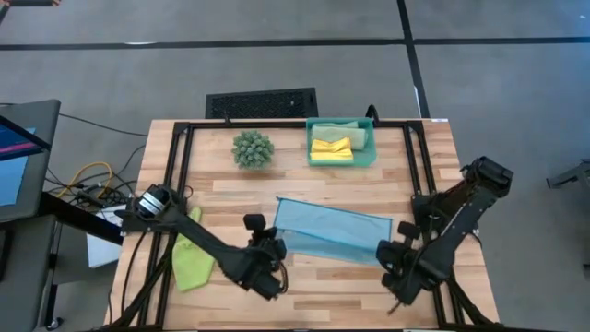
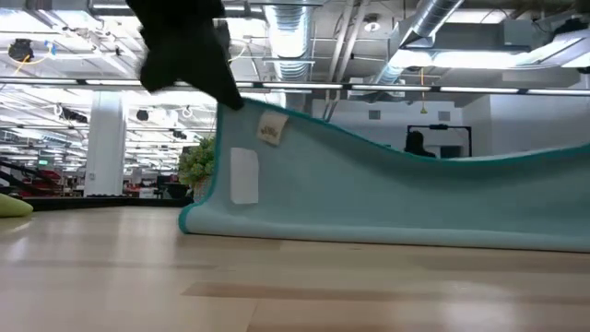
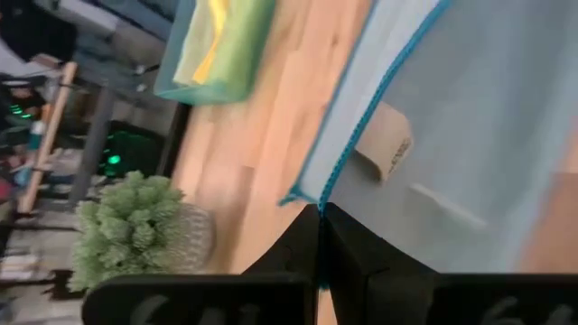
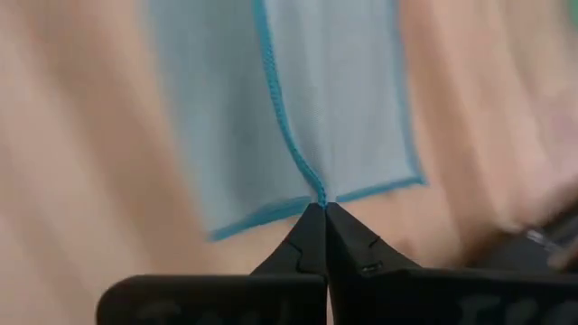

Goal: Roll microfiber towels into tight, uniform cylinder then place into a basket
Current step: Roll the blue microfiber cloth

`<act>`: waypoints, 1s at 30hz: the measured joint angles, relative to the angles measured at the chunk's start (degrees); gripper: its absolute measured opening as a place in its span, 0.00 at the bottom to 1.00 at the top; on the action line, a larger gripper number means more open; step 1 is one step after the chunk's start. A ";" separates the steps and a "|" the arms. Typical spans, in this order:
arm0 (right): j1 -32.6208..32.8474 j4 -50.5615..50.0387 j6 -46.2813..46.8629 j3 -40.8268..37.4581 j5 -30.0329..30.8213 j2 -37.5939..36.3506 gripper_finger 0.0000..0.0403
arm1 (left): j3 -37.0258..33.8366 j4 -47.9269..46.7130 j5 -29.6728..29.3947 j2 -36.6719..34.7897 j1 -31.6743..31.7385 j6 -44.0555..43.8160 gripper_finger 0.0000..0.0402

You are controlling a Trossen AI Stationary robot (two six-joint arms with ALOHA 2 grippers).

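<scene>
1. Nearest the front edge, the left gripper [image 1: 268,247] is pinched shut on the near-left corner of the light blue towel [image 1: 330,231], and the right gripper [image 1: 395,254] is pinched shut on its near-right corner. Holding both near corners at once looks meant to lift that edge evenly, so the cloth can fold or start a straight roll.
2. The high view shows the towel only as a blue sheet between the arms. The low view shows its raised edge hanging as a sagging wall from the left gripper [image 2: 189,51], with the bottom resting on the table [image 2: 295,286].
3. The wrist views show each grip plainly: the stitched hem runs right into the closed fingertips [image 3: 318,221], and likewise at the other corner [image 4: 318,212]. A sewn label [image 3: 388,153] shows only here and in the low view.
4. Left of the left arm, a lime green towel [image 1: 192,260] lies crumpled near the table edge, waiting.
5. Farther back sits the plant ball [image 1: 253,148], unrelated to the job.
6. Farthest, the basket [image 1: 369,155] holds a yellow towel [image 1: 331,148] and probably a sage green one [image 1: 343,134] behind it, though how tightly rolled is hard to tell.
</scene>
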 joint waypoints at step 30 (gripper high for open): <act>-8.20 0.56 -0.48 -8.61 0.19 0.02 0.02 | -10.19 14.57 8.32 0.03 10.60 7.57 0.00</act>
